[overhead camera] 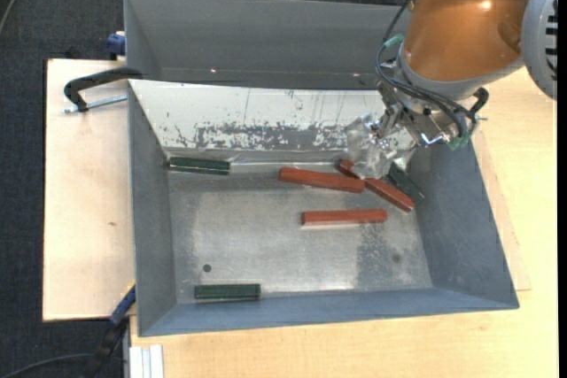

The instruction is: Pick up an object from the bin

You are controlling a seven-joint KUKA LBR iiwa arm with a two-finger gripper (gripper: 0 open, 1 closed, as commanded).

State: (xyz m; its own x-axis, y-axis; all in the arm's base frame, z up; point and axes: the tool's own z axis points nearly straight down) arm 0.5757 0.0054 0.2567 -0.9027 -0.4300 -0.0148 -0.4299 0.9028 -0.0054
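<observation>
Where claw (379, 153) hangs, nearest red bar (390, 194) slants toward lower right.

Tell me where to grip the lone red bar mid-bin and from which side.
Grip the lone red bar at its middle, across its narrow width, from straight above. It lies flat, apart from the other bars, so the jaws should fit beside both long sides.

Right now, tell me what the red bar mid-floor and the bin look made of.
Red bar: probably painted wood or plastic, matte; even colour, straight edges, no shine. Bin: sheet metal, dull grey; scuffed bare patches on the floor, faint reflections on the back wall.
</observation>
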